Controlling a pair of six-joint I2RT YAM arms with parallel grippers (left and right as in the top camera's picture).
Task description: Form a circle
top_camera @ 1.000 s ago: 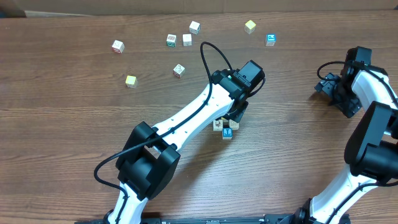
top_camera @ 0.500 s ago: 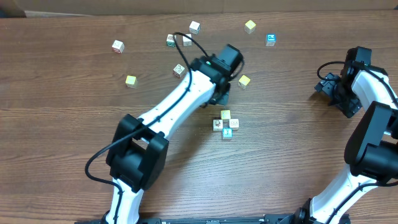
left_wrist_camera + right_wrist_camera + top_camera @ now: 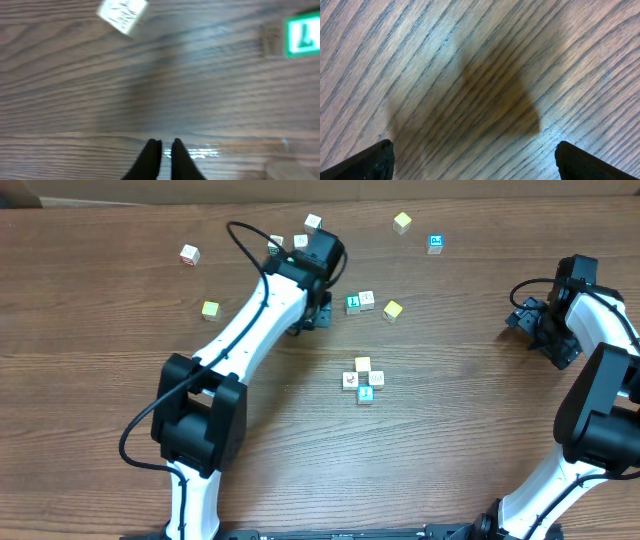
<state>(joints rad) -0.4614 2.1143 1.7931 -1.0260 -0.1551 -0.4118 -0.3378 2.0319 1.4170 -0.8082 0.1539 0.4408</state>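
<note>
Grained wood table (image 3: 80, 380) bears 4-cube circle (image 3: 363, 380), seemingly touching.

Both arms are built of smooth white tubular links joined by bulky black joint housings; the left arm (image 3: 255, 330) trails a thin black cable (image 3: 123, 445) outside its shell, as does the right arm (image 3: 600, 330). The left gripper (image 3: 164, 152) has slim, tapered black fingers, seemingly matte through the blur, while the right gripper (image 3: 475, 162) shows blunter black fingertips (image 3: 372, 160).
</note>
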